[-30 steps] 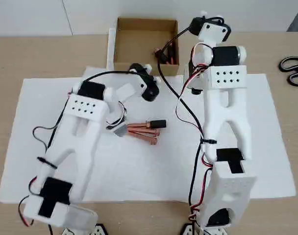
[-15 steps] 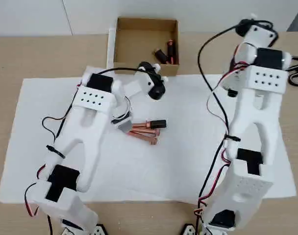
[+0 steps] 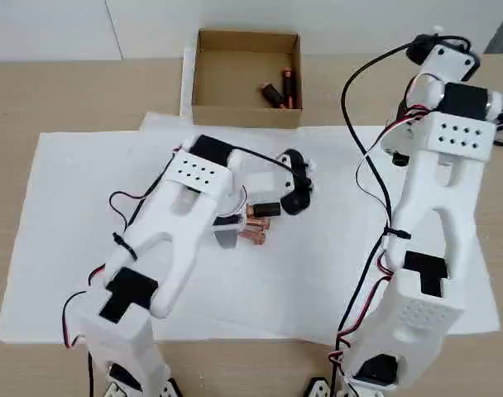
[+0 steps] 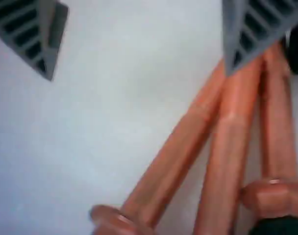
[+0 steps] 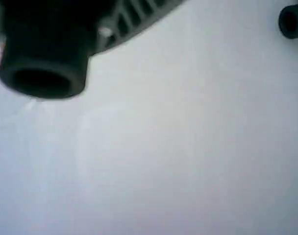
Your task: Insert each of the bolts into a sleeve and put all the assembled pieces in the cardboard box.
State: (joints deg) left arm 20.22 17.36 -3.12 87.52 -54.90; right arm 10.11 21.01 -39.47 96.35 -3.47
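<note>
At the middle of the white sheet (image 3: 86,215), well apart from the cardboard box (image 3: 235,116) at its far edge, the left gripper (image 4: 139,71) hovers wide-fingered over three bunched copper bolts (image 4: 227,132); it should straddle just one shaft before closing.

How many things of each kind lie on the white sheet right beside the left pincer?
copper bolts: 3
black sleeves: 2
Total: 5
</note>
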